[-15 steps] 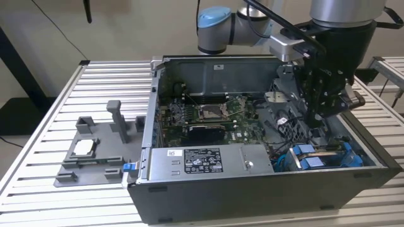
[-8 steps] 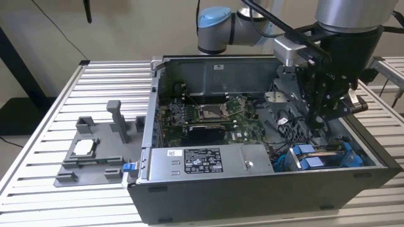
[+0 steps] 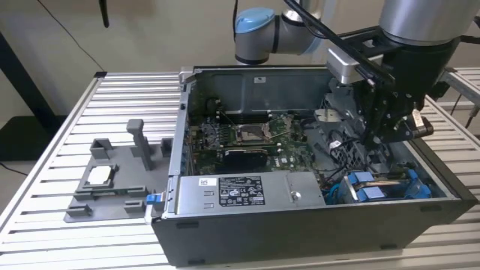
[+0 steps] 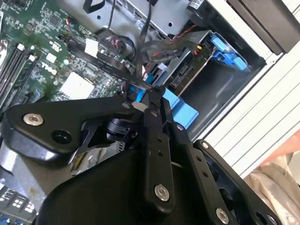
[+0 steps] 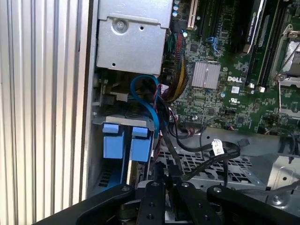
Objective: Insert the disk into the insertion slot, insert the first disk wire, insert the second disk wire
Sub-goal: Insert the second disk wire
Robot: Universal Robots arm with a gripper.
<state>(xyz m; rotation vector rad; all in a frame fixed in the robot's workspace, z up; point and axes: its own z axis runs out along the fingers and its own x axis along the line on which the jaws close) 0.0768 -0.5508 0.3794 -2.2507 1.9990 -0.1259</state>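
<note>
Within the insertion slot (image 5: 123, 122), the disk (image 3: 375, 188) looks blue-framed, apparently seated

**Robot arm and end tool.** In the exterior view, a polished silver-grey cylindrical arm link (image 3: 428, 19) stands beside a grey rounded joint housing (image 3: 289, 40), which is closed by a light-blue round cap (image 3: 253, 22). Thin black cables (image 3: 311, 23) run past the joint to a silver-grey rectangular block (image 3: 343, 64) mounted on black framing. The matte black gripper (image 4: 151, 99) is built of angular moulded plates. In the second wrist view, its broad black side plate (image 4: 70, 126) carries a round silver bolt (image 4: 33, 119) and a shallow circular recess (image 4: 61, 137). Narrow black linkage bars (image 4: 157, 154) carry small holes and silver screw heads (image 4: 161, 192).
</note>
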